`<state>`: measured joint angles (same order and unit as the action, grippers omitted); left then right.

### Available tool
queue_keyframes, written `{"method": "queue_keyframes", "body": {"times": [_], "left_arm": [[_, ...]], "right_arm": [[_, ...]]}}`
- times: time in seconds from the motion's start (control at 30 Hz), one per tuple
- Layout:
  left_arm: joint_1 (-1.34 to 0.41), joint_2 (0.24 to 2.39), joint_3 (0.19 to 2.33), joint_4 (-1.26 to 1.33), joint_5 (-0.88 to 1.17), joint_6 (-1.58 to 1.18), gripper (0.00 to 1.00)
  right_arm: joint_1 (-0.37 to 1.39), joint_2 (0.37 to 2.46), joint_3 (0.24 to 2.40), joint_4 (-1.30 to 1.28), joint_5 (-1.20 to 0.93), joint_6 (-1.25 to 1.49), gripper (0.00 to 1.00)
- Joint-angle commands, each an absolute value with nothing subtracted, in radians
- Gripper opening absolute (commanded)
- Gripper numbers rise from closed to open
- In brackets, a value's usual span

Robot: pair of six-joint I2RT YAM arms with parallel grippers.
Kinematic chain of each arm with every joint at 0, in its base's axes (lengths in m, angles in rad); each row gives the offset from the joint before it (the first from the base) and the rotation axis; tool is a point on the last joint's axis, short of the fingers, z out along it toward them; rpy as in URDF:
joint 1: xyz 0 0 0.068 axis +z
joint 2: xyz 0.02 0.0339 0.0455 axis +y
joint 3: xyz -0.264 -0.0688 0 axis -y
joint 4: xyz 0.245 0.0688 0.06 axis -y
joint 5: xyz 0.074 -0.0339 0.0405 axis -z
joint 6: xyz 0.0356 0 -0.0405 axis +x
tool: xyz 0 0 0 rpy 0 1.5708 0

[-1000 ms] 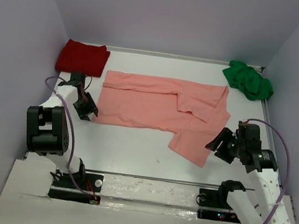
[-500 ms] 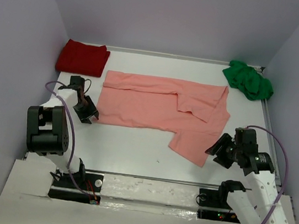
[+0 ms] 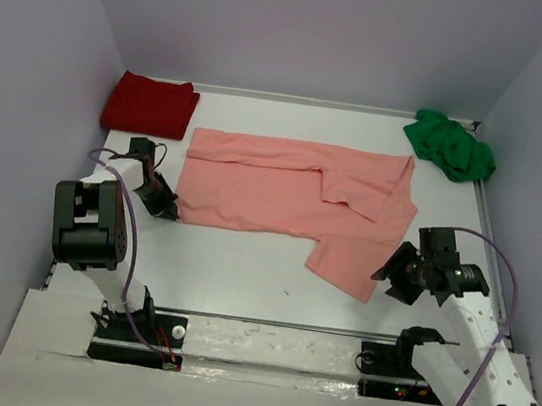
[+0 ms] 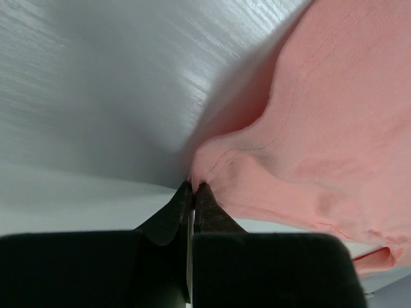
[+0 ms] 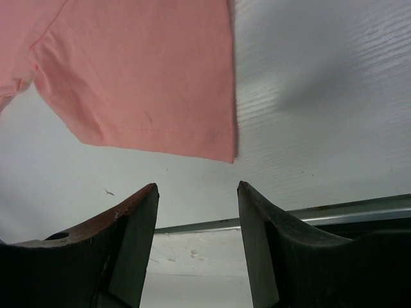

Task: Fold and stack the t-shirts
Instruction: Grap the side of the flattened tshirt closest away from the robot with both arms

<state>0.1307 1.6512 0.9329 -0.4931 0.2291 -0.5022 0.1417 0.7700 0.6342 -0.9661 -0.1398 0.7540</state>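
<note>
At a corner of the salmon-pink t-shirt (image 3: 273, 188), the left pincer (image 4: 192, 187) has just clamped shut; right pincer (image 5: 196, 188) gapes open

Salmon-pink t-shirt (image 3: 293, 191) lies spread across mid-worktop (image 3: 241, 270), with a fold and a flap at its right end reaching toward the near edge. Dark red t-shirt (image 3: 150, 105) sits folded at the far left corner. Bright green t-shirt (image 3: 451, 146) is bunched at the far right corner. Left claw (image 3: 166, 210) meets the salmon-pink t-shirt's near left corner. Right claw (image 3: 390, 270) stands just beside its near right edge.
</note>
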Motion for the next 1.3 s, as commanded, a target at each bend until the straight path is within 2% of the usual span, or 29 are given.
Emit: {"method": "queue_keyframes", "body": {"times": [0.0,0.27,0.67,1.07,1.27], "left_arm": [[0.129,1.672,0.948,-0.479,0.239,-0.499,0.03],[0.129,1.684,0.959,-0.485,0.249,-0.491,0.00],[0.130,1.686,0.979,-0.497,0.241,-0.476,0.00],[0.132,1.687,0.979,-0.500,0.241,-0.471,0.00],[0.132,1.690,0.976,-0.497,0.242,-0.471,0.00]], "right_arm": [[0.166,0.825,0.609,-0.902,-0.097,0.798,0.58],[0.264,0.997,0.577,-0.802,-0.061,0.874,0.57],[0.264,1.009,0.519,-0.793,-0.060,0.917,0.54],[0.264,1.058,0.483,-0.739,-0.066,0.913,0.48],[0.273,1.095,0.503,-0.721,-0.040,0.907,0.38]]}}
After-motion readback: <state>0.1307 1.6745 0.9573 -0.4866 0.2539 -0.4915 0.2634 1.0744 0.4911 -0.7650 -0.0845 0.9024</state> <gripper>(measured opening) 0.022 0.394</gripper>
